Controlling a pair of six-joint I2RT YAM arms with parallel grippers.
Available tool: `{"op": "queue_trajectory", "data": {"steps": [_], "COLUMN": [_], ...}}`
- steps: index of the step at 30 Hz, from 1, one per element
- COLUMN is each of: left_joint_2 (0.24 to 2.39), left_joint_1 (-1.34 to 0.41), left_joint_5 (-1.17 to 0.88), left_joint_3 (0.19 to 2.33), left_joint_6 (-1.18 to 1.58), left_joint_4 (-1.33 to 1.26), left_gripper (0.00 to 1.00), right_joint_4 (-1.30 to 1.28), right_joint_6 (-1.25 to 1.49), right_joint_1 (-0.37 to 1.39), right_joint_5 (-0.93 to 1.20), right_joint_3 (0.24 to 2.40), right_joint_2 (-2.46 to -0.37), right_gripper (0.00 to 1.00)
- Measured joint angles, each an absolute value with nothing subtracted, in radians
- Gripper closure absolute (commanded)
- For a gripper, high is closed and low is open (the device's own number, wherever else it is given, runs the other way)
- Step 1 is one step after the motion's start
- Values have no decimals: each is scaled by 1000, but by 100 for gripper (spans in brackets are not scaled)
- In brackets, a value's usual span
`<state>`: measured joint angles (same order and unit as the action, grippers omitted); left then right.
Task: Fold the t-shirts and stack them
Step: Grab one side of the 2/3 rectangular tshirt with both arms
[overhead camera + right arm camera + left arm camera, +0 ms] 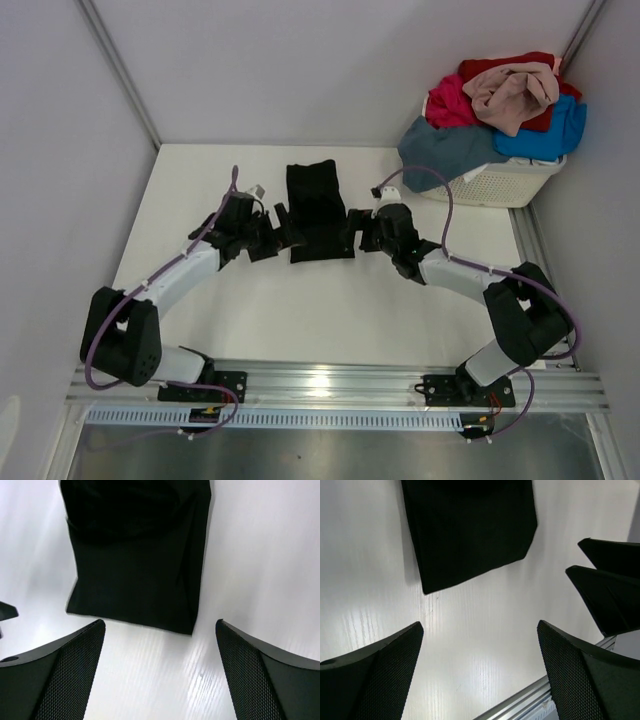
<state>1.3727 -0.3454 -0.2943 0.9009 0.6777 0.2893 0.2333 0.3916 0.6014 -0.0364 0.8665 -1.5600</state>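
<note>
A black t-shirt [318, 211] lies folded into a narrow strip on the white table [300, 310], between my two grippers. It also shows in the left wrist view [470, 527] and the right wrist view [137, 555]. My left gripper [283, 232] is open and empty just left of its near end. My right gripper [353, 231] is open and empty just right of it. In the left wrist view the left gripper [480, 640] has bare table between its fingers. The right gripper [160, 635] does too. A beige-pink shirt [515, 95], red [500, 68], magenta [450, 103], bright blue [555, 130] and slate grey-blue [450, 148] shirts are piled in the basket.
A white slotted plastic basket [510, 182] stands at the back right corner, heaped with shirts that hang over its rim. White walls close the table at the back and sides. A metal rail [330, 385] runs along the near edge.
</note>
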Motion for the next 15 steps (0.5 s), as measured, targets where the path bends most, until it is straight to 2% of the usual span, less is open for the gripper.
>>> {"op": "queue_trajectory", "data": {"steps": [9,15], "left_joint_2": [1499,1626], "left_joint_1": [-384,-384], "left_joint_5": [-280,-288], "left_joint_3": [814,854], "left_joint_6": [734,752], "left_joint_4": [266,237], "left_gripper": [1,2], "right_joint_4": [291,340], "right_joint_6": [437,449], "right_joint_1": [606,602], "right_joint_5": [24,71], "right_joint_3": [779,780], "right_joint_2": [-1621,-1718], "right_gripper": [8,15]}}
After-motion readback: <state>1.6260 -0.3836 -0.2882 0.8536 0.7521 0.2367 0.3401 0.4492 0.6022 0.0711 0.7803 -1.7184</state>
